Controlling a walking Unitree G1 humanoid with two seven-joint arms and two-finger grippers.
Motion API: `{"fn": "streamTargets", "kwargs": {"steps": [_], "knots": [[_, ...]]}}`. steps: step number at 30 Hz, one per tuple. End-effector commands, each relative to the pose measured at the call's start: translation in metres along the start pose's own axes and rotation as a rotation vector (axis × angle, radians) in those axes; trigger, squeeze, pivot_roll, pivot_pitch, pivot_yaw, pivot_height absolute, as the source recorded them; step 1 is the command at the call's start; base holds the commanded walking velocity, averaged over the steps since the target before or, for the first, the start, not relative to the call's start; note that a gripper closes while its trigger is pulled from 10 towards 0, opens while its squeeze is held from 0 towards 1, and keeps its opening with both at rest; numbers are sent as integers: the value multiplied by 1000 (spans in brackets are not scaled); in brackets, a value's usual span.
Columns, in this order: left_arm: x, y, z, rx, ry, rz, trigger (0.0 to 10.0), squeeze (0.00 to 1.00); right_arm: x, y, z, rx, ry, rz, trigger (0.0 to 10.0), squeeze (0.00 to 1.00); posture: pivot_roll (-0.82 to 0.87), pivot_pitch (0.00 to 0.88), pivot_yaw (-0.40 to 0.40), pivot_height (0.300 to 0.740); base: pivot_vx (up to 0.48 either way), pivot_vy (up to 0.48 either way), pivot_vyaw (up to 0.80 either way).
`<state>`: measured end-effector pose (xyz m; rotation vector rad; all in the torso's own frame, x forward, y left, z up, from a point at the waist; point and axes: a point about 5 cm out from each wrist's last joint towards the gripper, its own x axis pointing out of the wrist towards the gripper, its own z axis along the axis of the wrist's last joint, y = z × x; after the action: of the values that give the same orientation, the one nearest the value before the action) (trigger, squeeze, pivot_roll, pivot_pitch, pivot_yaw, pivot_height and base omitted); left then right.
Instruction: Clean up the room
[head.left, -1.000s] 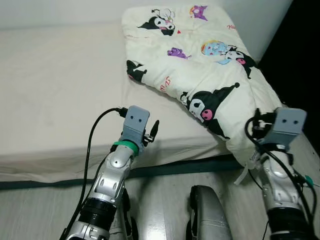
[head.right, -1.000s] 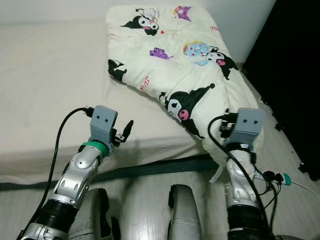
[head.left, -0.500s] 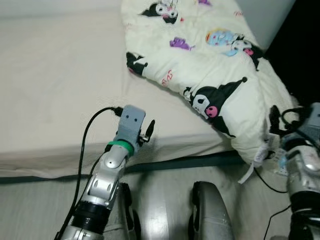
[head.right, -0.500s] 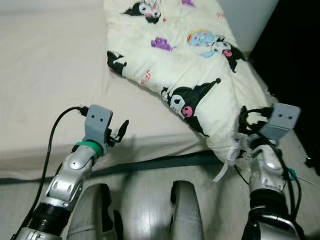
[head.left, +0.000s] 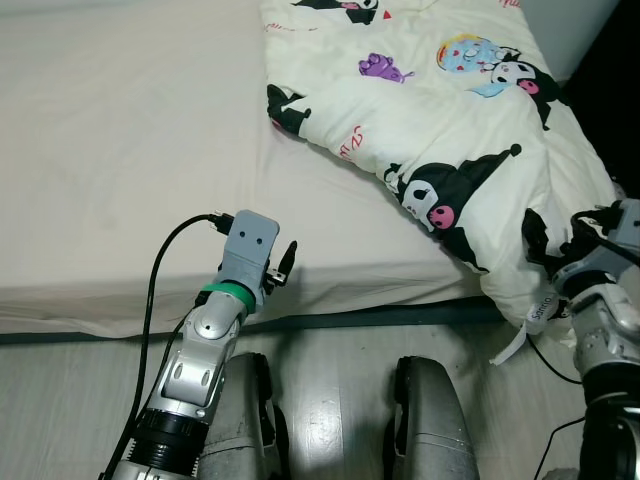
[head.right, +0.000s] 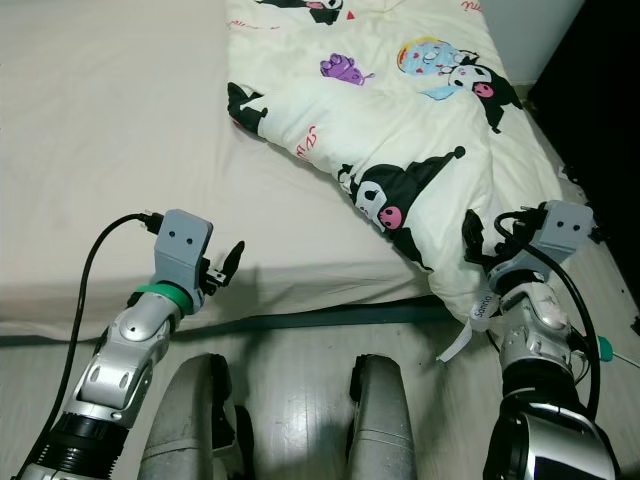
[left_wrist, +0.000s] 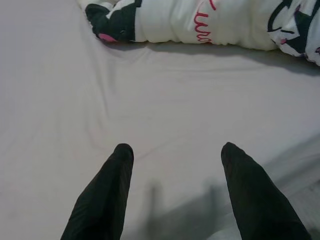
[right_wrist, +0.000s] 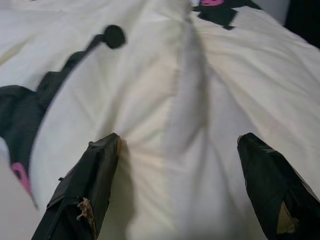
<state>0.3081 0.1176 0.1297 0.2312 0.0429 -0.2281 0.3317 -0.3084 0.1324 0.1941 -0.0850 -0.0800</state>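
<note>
A cream quilt (head.left: 450, 110) printed with black cartoon figures lies bunched on the right side of the bed (head.left: 120, 150), and its corner hangs over the bed's front right edge. My right gripper (right_wrist: 178, 140) is open, its fingers (right_wrist: 85, 195) spread to either side of a ridge of that hanging corner, close against the cloth. My left gripper (left_wrist: 175, 150) is open too. It hovers low over the bare beige sheet just inside the front edge (head.left: 283, 265), well apart from the quilt.
A dark bed-frame strip (head.left: 380, 318) runs under the mattress, with pale wooden floor (head.left: 330, 400) below it. My two grey legs (head.left: 430, 420) stand close to the bed. A white tag (head.left: 515, 340) dangles from the quilt's corner. A dark space lies to the right of the bed.
The view has shifted, with the bed now closer and higher in frame. My right gripper has swung out to the right, up against the quilt's hanging corner. The left gripper stays over the sheet's edge.
</note>
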Motion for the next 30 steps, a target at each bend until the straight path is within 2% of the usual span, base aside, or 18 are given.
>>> {"fn": "streamTargets", "kwargs": {"steps": [1,2,3,5,6,8,9,10,11,19,22,26,27,28,30], "knots": [[-3,2,-6,4,33,3,10000,0,-2,2,-8,15,26,13,10000,0,72,211,121,595,0,0,0],[-3,2,-6,6,34,4,10000,0,1,5,-7,24,23,28,10000,0,72,208,122,595,0,0,0],[-3,2,-6,6,35,3,10000,0,3,9,-8,34,28,42,8745,0,74,207,122,595,0,0,0],[-3,2,-6,6,35,3,10000,0,3,9,-8,34,28,42,8745,0,74,207,122,595,0,0,0],[-3,1,-5,7,35,1,10000,0,5,11,-9,43,34,50,4314,0,77,204,123,595,0,0,0],[-4,0,-5,7,35,-1,10000,0,5,13,-10,52,42,61,4157,0,79,203,124,595,0,0,0],[-4,-1,-4,7,34,-4,10000,0,5,14,-12,62,50,65,471,0,78,201,126,595,0,0,0],[-4,-1,-4,7,34,-4,10000,0,5,14,-12,62,50,65,471,0,78,201,126,595,0,0,0],[-4,-1,-4,7,35,-6,10000,0,5,15,-14,74,55,71,0,0,78,201,126,595,0,0,0],[-4,-2,-4,7,39,-11,10000,0,3,13,-18,91,60,67,0,0,70,197,127,595,0,0,0],[-4,-3,-3,6,39,-16,10000,0,3,19,-17,69,56,149,0,0,66,195,127,595,0,0,0],[-2,-5,-3,1,39,-23,10000,0,2,51,-21,15,96,448,0,0,45,193,123,595,0,0,0],[-2,-5,-3,1,39,-23,10000,0,2,51,-21,15,96,448,0,0,45,193,123,595,0,0,0],[-2,-6,-2,0,39,-24,10000,0,1,58,-23,5,109,506,0,0,45,193,123,595,0,0,0],[-2,-6,-2,0,39,-24,10000,0,1,58,-23,5,109,506,0,0,45,193,123,595,0,0,0]]}}
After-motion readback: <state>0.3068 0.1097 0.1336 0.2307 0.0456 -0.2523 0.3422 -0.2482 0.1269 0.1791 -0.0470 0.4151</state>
